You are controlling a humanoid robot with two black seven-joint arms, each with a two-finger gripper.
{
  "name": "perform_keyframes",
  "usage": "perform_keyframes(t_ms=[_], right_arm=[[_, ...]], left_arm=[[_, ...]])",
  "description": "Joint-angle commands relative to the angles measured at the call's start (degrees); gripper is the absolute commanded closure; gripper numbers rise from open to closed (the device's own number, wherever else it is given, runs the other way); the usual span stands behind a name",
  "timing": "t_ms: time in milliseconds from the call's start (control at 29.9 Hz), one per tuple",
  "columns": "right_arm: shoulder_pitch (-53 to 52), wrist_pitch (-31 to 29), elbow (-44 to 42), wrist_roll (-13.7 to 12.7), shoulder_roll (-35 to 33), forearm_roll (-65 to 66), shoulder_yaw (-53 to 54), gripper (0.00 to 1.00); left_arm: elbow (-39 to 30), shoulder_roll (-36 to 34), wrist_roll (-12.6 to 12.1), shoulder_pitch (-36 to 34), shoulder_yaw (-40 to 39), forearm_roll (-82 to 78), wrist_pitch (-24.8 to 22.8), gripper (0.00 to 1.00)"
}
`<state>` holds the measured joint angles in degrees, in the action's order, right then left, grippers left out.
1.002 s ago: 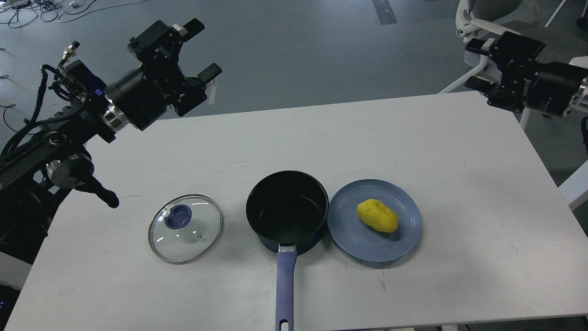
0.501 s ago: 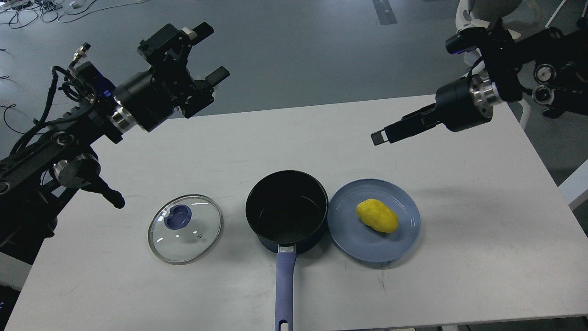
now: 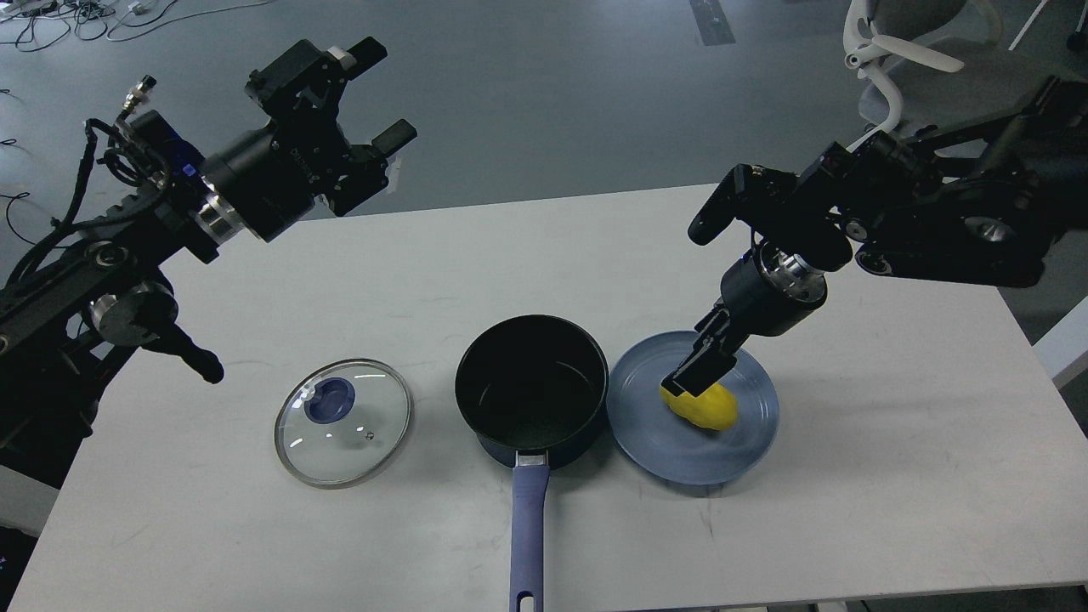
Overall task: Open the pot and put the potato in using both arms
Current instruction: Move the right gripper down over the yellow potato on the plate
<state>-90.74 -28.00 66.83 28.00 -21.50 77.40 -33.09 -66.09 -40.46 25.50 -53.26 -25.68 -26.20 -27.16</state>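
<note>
The pot [image 3: 531, 391] stands uncovered at the table's front middle, black inside empty, its periwinkle handle [image 3: 527, 518] pointing toward me. Its glass lid [image 3: 342, 422] lies flat on the table to the left. The yellow potato [image 3: 712, 411] lies on a blue plate [image 3: 680, 459] just right of the pot. My right gripper [image 3: 690, 379] points down onto the potato's upper left side; its dark fingers overlap the potato and I cannot tell them apart. My left gripper [image 3: 382, 92] is open and empty, held high over the table's far left edge.
The white table [image 3: 892, 425] bears the pot, lid and plate. My right arm [image 3: 935, 212] reaches in over the table's right side. A white office chair [image 3: 884, 51] stands behind the far right corner. Cables [image 3: 51, 17] lie on the floor at the far left.
My right arm has swung in from the far right and dropped its gripper onto the potato on the plate. My left gripper has barely shifted. Pot, lid and plate have not moved.
</note>
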Motion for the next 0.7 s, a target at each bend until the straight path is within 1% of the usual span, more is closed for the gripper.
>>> perform_keyframes(t_ms=[0, 368, 668], right_arm=[[0.74, 0.0, -1.09, 0.0, 0.59, 0.03, -0.4, 0.0], [3.81, 0.0, -3.82, 0.0, 2.52, 0.12, -2.33, 0.0], [6.98, 0.0, -9.7, 0.0, 8.14, 0.12, -2.86, 0.0]], left_arm=[[0.0, 0.03, 0.08, 0.0, -0.07, 0.01, 0.0, 0.03], [0.09, 0.47, 0.08, 0.09, -0.07, -0.17, 0.18, 0.03], [0.09, 0.38, 0.08, 0.09, -0.16, -0.17, 0.26, 0.03]])
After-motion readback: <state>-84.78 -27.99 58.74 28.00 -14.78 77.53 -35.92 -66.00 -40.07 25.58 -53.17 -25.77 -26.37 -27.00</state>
